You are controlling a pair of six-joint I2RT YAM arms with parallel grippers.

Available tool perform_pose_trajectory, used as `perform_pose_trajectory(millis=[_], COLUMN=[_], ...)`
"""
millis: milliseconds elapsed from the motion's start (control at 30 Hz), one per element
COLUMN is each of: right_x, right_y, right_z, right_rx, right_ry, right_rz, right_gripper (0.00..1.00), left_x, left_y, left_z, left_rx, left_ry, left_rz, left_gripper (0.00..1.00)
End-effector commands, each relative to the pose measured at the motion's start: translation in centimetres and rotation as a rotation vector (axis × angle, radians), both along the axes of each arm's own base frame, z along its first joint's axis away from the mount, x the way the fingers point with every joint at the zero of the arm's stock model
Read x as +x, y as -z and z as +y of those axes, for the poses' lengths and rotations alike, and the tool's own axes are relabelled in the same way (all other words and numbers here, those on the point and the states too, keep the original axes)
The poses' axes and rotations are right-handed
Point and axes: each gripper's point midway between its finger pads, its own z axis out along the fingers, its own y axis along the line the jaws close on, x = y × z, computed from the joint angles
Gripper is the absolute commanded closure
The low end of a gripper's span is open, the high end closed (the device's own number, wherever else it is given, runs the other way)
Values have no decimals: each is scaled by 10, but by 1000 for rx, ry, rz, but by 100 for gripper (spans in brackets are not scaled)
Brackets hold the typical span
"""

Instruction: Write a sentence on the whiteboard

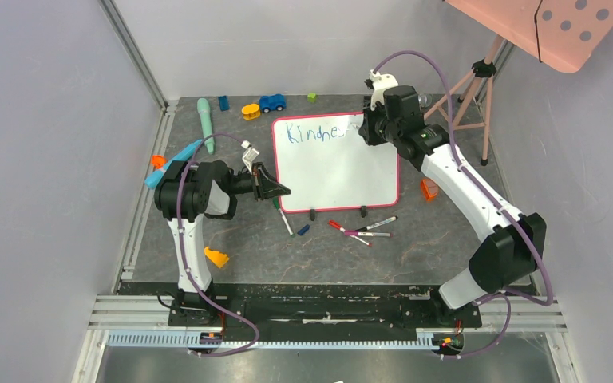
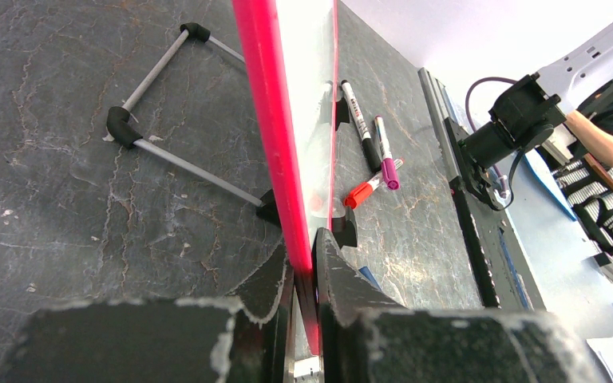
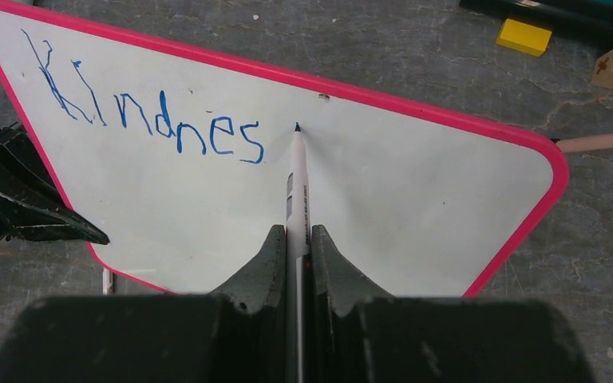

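The right gripper [image 3: 294, 233] was closed tight on a marker [image 3: 296, 179]. The barrel ran straight out ahead of the fingers, its long axis pointing away from the wrist toward the far edge of the whiteboard [image 3: 423, 199]. The tip sat just beyond and to the right of the final "s" of the sentence [image 3: 156, 120], which read only "Kindnes" in blue along the top line. By judgement, the next stroke belonged on the bare white immediately to the right of the tip.

The left gripper [image 2: 304, 259] was pinched narrow on the whiteboard's edge, and the board rose edge-on directly ahead between its jaws. That left the right arm alone placed to write.

Whether the tip actually touched the surface could not be told from the right wrist view. From above, the right wrist covered the end of the word and the board's far right corner. The left wrist view showed none of the writing.
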Motion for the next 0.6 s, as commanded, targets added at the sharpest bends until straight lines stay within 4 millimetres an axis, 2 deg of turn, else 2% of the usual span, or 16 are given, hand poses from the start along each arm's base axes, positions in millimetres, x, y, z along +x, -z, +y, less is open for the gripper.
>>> perform_pose_trajectory(millis=[0,267,567], right_x=[12,12,5], right_y=[-17,-17,-7], right_z=[1,10,10], right_rx=[7,21,18], right_ry=[3,-44,-60], right_rz=[-49,-48,-19], right_gripper=[100,100,100], left_x=[-2,-1,-1], left_y=[4,4,4], left_z=[-1,-1,-1], left_rx=[12,12,12], left_ry=[40,38,38], left_rz=[-173,-172,-174], left_gripper=[98,98,98])
